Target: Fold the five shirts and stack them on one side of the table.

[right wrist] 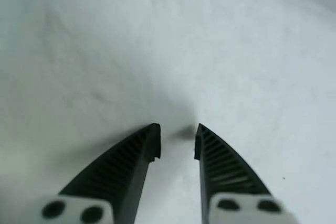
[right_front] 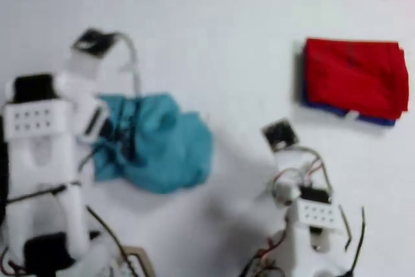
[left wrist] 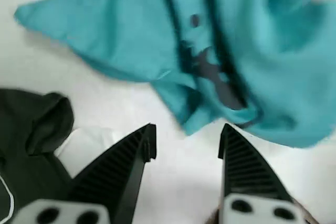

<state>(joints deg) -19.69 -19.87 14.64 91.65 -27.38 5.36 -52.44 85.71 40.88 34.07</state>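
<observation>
Left wrist view — tool (left wrist: 187, 130) gapes by teal shirt (left wrist: 262, 40).

Table (right_front: 214, 43): white, plain top.
Teal shirt (right_front: 159, 144): crumpled in a loose heap, left of the middle.
Stack: folded red shirt (right_front: 353, 76) on a blue shirt (right_front: 331, 109) — only its edge shows beneath — at the far right.
Dark cloth (left wrist: 31, 129): bunched near the teal heap.

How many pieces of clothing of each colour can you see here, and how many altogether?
Teal shirt, crumpled: 1
Red shirt, folded: 1
Blue shirt, under the red one: 1
Dark garment: 1
Total: 4
</observation>
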